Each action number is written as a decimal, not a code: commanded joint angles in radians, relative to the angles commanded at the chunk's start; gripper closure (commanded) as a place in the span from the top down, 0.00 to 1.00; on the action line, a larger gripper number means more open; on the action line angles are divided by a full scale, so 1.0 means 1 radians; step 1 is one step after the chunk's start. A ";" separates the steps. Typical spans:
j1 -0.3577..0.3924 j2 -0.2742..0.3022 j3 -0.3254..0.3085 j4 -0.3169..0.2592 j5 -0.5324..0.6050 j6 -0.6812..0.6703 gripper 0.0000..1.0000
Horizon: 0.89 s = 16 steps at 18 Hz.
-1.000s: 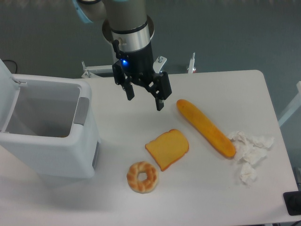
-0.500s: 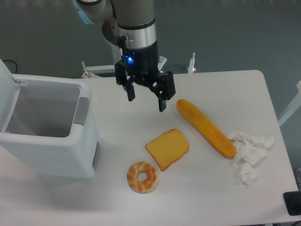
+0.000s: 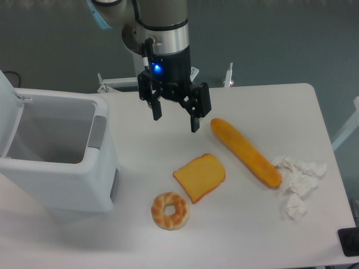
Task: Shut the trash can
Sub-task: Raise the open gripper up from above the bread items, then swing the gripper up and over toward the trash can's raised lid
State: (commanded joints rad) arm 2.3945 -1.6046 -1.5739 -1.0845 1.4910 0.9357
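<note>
While empty, end effector [image 3: 175,119] wide apart

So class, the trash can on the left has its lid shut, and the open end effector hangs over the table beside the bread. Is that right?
Not quite. In the camera view the trash can stands open: its lid is swung up at the left edge and the inside shows. The rest holds: the open end effector hangs over the table beside the bread.

- White table [image 3: 140,151] w/ rounded corners.
- Open white trash can [image 3: 56,162] at left edge.
- Toast slice [image 3: 199,177] near centre; bagel [image 3: 169,210] just below-left.
- Long baguette [image 3: 245,152] to right, diagonal.
- Crumpled tissue [image 3: 296,182] by baguette's lower end.
</note>
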 joint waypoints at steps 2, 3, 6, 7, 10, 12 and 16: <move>0.003 0.000 0.005 0.000 -0.026 -0.003 1.00; 0.008 0.002 0.005 0.000 -0.032 -0.003 1.00; 0.017 0.009 0.014 0.000 -0.037 -0.006 1.00; 0.017 0.011 0.018 0.000 -0.046 -0.012 1.00; 0.015 0.020 0.028 0.000 -0.052 -0.092 1.00; 0.012 0.018 0.032 -0.002 -0.051 -0.152 1.00; 0.014 0.040 0.020 -0.005 -0.040 -0.173 1.00</move>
State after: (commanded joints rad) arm 2.4083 -1.5648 -1.5539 -1.0891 1.4511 0.7624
